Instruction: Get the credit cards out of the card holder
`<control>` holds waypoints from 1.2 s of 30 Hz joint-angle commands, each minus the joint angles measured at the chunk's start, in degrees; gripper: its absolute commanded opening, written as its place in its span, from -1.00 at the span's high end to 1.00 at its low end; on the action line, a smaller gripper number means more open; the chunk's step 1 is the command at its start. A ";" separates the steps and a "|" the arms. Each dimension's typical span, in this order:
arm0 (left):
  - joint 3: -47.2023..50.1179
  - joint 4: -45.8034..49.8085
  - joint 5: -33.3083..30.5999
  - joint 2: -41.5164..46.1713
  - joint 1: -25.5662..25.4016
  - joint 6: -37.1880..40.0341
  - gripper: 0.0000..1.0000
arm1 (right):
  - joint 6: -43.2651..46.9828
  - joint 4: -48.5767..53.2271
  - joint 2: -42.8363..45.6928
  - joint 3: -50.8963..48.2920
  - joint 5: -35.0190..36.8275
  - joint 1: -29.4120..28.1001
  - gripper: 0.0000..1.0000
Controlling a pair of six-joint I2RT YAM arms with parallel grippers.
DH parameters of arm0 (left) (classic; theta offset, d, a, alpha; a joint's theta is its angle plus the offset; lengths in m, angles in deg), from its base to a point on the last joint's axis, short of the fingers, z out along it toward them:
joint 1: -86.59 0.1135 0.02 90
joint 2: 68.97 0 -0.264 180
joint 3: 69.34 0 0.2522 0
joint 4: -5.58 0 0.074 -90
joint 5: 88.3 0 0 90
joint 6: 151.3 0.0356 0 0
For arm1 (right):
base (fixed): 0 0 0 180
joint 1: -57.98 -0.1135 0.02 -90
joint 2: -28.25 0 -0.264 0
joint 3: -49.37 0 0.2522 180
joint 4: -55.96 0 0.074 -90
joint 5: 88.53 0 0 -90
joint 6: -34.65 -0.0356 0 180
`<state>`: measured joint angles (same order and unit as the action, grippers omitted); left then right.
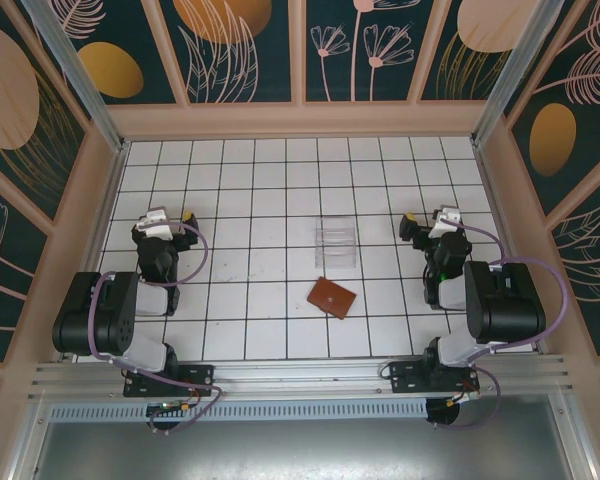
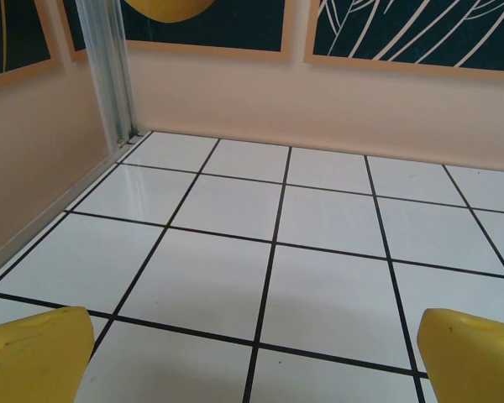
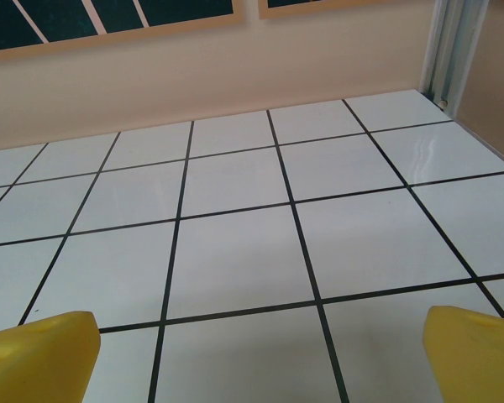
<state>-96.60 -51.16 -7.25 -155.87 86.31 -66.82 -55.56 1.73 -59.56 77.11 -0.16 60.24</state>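
Yellow fingertips (image 2: 34, 357) sit in the bottom corners of the left wrist view. Between them we see the left gripper (image 2: 256, 361) spread wide, with only white tile between its jaws. We find the same on the right wrist: the right gripper (image 3: 260, 357) stands fully apart, a yellow pad (image 3: 479, 353) in each corner, and it grips nothing. It hangs over the bare tiled table (image 3: 235, 252), facing the pale back wall (image 3: 193, 75).

From above, we see both arms folded back close to their bases, one gripper at the left side of the table and the other at the right. Each is well apart from the task's things. The card holder (image 1: 332, 297) lies flat on the tiles near the middle of the table, toward the near edge. It is turned at a slant to the grid lines and folded shut, reddish-brown outside up. Just beyond it, not touching, lies a clear plastic tray (image 1: 337, 243). We place the holder between the two arms, somewhat nearer the right one.
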 commanded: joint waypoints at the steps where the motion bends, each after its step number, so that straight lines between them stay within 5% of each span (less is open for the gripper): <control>1: -0.13 -2.19 0.93 -0.23 0.03 0.85 -0.97 | -0.37 -2.86 -0.39 -0.27 -0.22 -0.24 -0.98; 29: 0.15 -2.44 0.95 0.22 0.01 0.96 -0.97 | -0.32 -1.68 0.14 0.28 0.52 -0.40 -0.98; 36: -14.30 30.03 -5.51 8.20 -2.55 -2.98 -0.97 | -0.48 25.66 6.75 11.81 2.12 -2.68 -0.98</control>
<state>-104.88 -34.59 -9.41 -150.42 85.24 -67.41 -55.56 15.81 -55.91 83.65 0.54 58.38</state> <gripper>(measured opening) 0.985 0.990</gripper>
